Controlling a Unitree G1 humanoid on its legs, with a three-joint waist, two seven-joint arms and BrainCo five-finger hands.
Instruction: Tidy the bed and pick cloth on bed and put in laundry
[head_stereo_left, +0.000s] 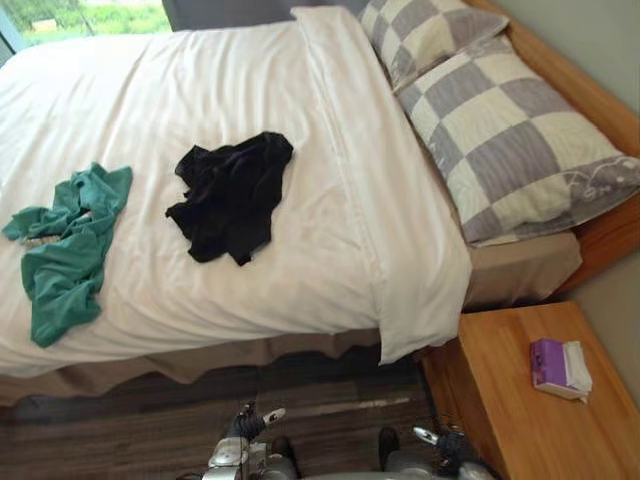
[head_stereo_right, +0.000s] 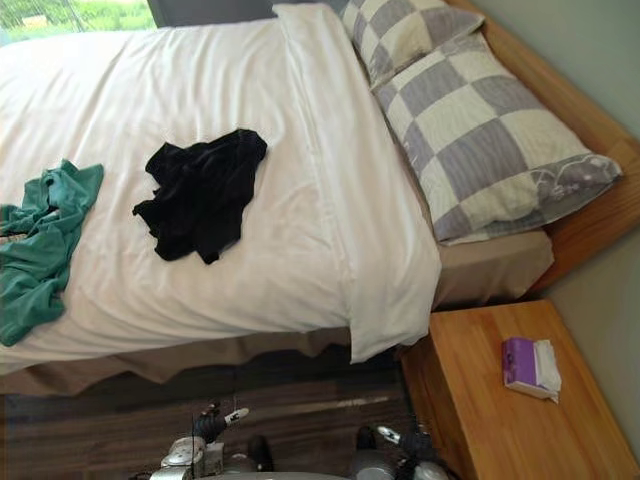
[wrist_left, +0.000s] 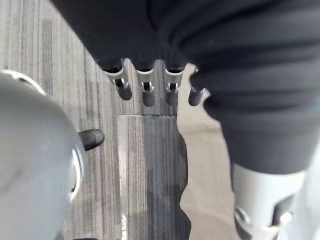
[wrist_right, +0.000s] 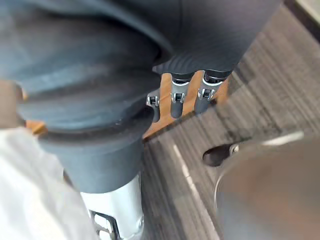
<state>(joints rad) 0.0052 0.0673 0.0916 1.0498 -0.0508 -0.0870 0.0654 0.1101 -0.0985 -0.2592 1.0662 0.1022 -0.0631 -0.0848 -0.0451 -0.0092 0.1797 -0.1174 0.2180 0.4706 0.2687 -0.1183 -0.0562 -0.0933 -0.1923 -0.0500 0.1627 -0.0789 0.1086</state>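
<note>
Black cloth (head_stereo_left: 232, 195) lay crumpled on white duvet (head_stereo_left: 200, 90), green cloth (head_stereo_left: 65, 250) apart, tissue pack (head_stereo_left: 560, 368) on nightstand (head_stereo_left: 510, 410), left hand (wrist_left: 148, 94) and right hand (wrist_right: 176, 102) over floor (wrist_left: 150, 165), fingers slack, empty.

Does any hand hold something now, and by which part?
Nothing is held: the left hand and the right hand hang open above the floor.

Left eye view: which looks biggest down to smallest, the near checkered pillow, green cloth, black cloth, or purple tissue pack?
1. near checkered pillow
2. green cloth and black cloth: look about alike
3. purple tissue pack
</note>
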